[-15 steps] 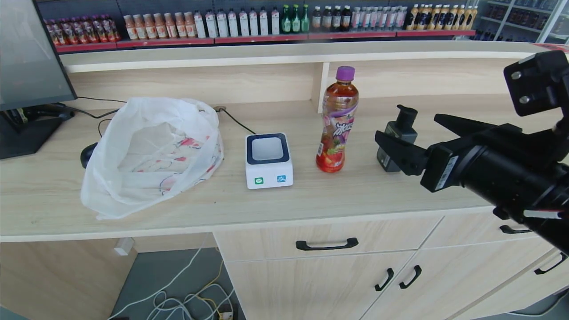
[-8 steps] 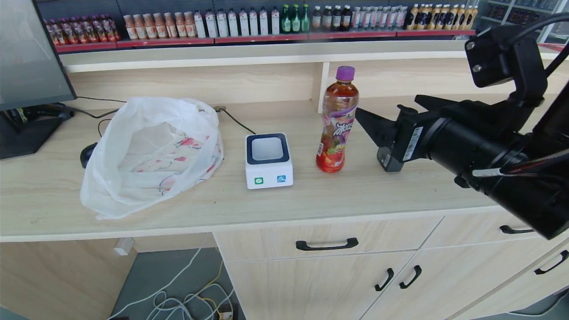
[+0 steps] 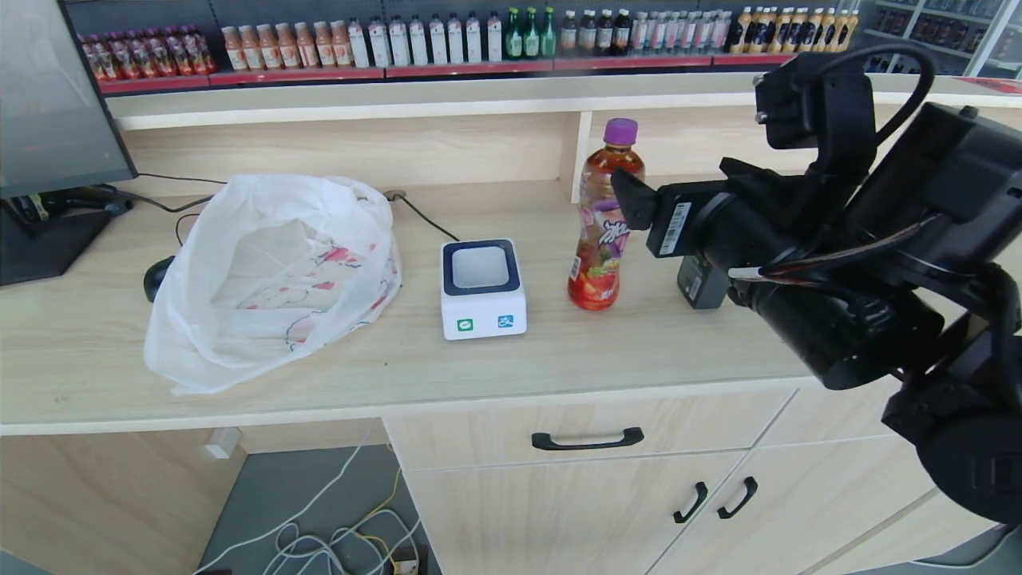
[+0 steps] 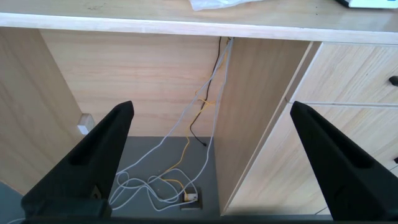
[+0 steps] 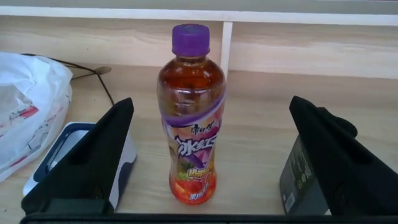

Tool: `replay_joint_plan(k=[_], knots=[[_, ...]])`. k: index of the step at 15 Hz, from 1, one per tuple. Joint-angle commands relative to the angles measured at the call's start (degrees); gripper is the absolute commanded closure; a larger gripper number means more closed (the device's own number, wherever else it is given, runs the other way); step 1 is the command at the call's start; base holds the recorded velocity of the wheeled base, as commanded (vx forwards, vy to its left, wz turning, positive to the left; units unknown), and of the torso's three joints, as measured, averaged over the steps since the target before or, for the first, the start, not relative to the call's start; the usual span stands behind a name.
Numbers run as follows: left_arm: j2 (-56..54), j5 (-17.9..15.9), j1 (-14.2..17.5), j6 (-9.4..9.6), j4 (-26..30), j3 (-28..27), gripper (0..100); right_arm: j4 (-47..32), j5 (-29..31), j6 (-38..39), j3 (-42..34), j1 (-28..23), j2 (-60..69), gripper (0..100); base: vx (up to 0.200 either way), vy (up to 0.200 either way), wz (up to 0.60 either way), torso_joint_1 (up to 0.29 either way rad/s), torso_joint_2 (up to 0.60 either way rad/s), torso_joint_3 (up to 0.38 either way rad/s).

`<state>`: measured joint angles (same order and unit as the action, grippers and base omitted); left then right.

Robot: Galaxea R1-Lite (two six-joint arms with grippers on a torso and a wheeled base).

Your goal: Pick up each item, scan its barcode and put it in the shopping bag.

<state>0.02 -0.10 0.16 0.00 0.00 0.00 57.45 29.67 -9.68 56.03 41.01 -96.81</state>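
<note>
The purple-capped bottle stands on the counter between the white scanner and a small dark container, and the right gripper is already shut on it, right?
Not quite: the right gripper is open, not shut on the purple-capped bottle, as the right wrist view shows. The bottle does stand on the counter between the white scanner and the small dark container.

Bottle (image 5: 191, 118), back right of table (image 3: 399, 375): label with large white characters. Scanner (image 3: 482, 287), mid-table: green and blue icon squares on front. Dark container (image 3: 701, 281): white sticker, print too small.
</note>
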Motion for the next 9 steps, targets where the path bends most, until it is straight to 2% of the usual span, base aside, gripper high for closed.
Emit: replay_joint_plan(k=[1,6,9], knots=[[0.0,0.0,0.0,0.00,0.0,0.0,0,1.0,0.1,-1.0,-0.1,0.0,-3.2,0,0.000,0.000,0.00,0.000,0.00,0.000],[0.0,0.0,0.0,0.00,0.0,0.0,0,5.9,-0.1,-3.3,0.1,0.5,-7.9,0,0.000,0.000,0.00,0.000,0.00,0.000],[0.0,0.0,0.0,0.00,0.0,0.0,0,6.1,-0.1,-3.2,2.0,1.1,-10.3,0,0.000,0.000,0.00,0.000,0.00,0.000]])
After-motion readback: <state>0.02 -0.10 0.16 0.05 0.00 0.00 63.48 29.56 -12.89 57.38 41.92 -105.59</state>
